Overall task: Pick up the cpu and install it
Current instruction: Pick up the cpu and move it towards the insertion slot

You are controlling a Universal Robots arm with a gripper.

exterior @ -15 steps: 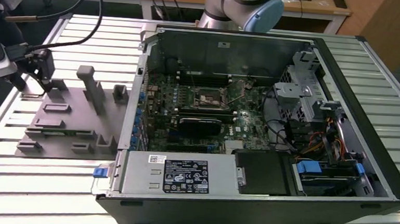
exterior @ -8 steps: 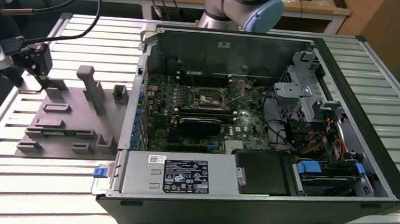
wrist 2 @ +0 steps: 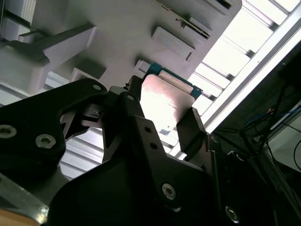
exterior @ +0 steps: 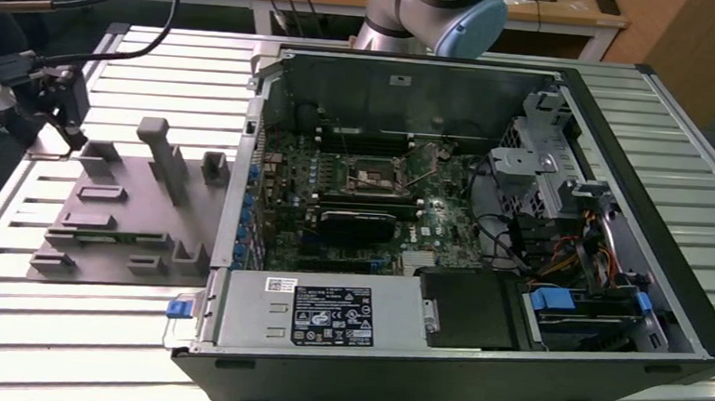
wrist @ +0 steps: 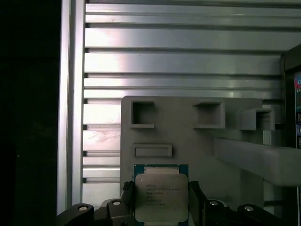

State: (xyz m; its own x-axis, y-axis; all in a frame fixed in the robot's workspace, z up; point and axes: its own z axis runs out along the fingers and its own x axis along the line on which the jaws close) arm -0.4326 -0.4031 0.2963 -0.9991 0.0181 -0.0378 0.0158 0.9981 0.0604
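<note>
End effector (exterior: 74,135), at the exterior view's left, over one corner of the grey holder (exterior: 121,219). The cpu (wrist: 161,197), metal lid uppermost, sits squarely between the two fingers (wrist: 195,200). These close against two opposite edges of it with no gap on either side, so the grip is judged made. The chip hangs clear of the holder. The holder lies on the slatted worktop (exterior: 63,341). The socket (exterior: 372,176) lies well apart, toward the exterior view's right, inside the open computer case (exterior: 401,91).
</note>
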